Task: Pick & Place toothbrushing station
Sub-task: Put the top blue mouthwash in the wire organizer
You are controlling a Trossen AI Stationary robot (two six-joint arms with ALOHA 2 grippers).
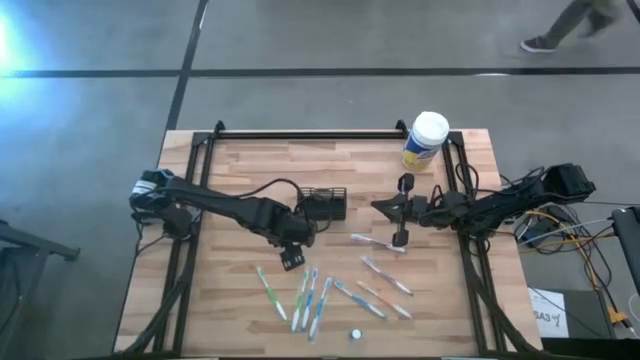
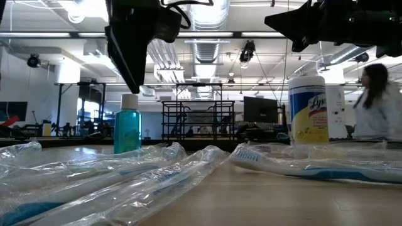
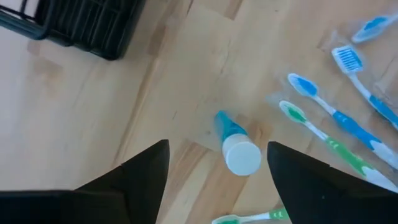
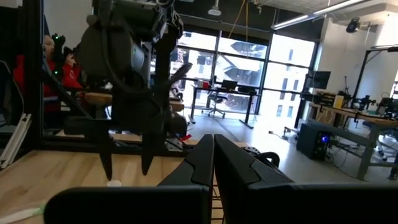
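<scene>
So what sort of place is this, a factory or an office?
Most likely a robotics lab in an open, industrial-style workspace: two robot arms work at a wooden table, exposed ceiling ducts run overhead, and desks with a monitor fill the room behind.

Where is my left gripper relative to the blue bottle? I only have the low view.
Observer: In the left wrist view, the left gripper is open above the small blue bottle, one finger on each side of it.
Operator: And the caddy?
Observer: In the high view, the black wire caddy sits just beyond that gripper, toward the table's far edge, apart from the bottle.
Operator: Is the right arm in the way?
Observer: No. The right gripper is shut and sits to the caddy's right with a gap between.
</scene>
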